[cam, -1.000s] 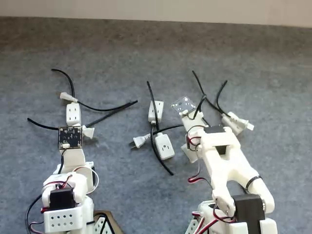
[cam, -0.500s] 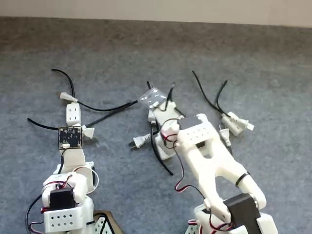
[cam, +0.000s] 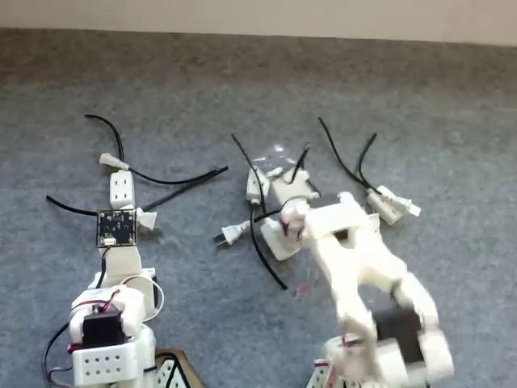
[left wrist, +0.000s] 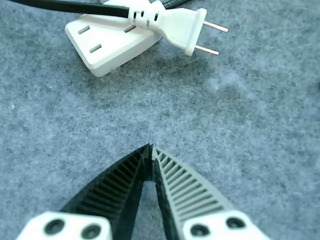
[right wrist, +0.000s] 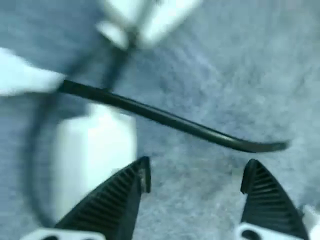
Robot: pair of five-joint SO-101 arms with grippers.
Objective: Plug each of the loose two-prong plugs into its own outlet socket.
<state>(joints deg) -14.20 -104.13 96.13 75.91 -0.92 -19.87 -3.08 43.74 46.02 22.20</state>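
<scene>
The surface is a grey carpet [cam: 242,81] on the table. The reference item is the central socket block [cam: 275,245].

The right arm [cam: 355,250] has its wrist over the cables just beyond the central socket block. One second ago the arm stood well off to its own side of that block. Half a second ago it had swung across to the block, and it now sits slightly back from there. The right gripper [right wrist: 197,167] has its fingers spread wide and holds nothing. A white block [right wrist: 95,150] lies beside one finger and a black cable [right wrist: 170,120] crosses ahead of both. Which block this is cannot be determined.

The loose plug [cam: 230,235] lies just beside the central socket block on the left arm's side, prongs bare and pointing away. Its position is unchanged.

The second socket block [cam: 257,187] lies just beyond the central one. The thin cable [cam: 245,158] rising from it has shifted toward the left arm's side.

The left gripper [left wrist: 151,150] is well apart from the central socket block, with its fingers pressed together and nothing between them. The left arm [cam: 113,323] is unmoved. Ahead of the gripper, a plug [left wrist: 175,25] lies against the left socket block [left wrist: 107,45], prongs bare.
</scene>
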